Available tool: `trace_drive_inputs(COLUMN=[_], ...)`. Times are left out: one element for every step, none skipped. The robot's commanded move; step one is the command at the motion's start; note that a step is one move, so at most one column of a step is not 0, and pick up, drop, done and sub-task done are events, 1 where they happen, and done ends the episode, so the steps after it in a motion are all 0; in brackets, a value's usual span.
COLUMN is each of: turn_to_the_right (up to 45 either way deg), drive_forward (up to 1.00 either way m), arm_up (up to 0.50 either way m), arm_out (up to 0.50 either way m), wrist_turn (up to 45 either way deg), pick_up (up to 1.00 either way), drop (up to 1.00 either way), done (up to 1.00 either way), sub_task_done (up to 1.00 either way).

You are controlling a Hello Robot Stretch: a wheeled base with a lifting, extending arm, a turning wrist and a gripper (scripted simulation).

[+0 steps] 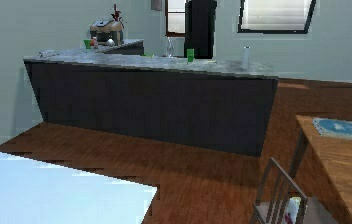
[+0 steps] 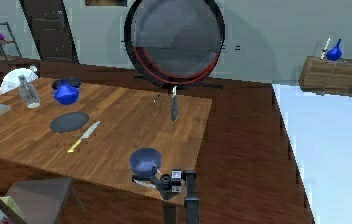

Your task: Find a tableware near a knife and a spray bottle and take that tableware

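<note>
Claw near round blue bowl, wooden table

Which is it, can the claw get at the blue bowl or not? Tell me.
Probably yes: the claw is close by the bowl at the table's near edge, and nothing stands between them; the knife lies farther out.

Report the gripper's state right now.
Gripper: cannot tell whether it holds anything; a blue bowl stands on the wooden table at its near edge.
</note>
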Motion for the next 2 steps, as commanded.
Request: trace_drive_inputs(turn_to_the_right=[0.0, 0.0], drive_forward=[0.00, 0.00], arm_up=[0.10, 0.00], arm_out=[0.00, 0.00], wrist_turn=[0.0, 0.0], pick_up=[0.00, 0.00], drop=[0.00, 0.00], done=[0.00, 1.00], sub_task_done=[0.00, 0.00])
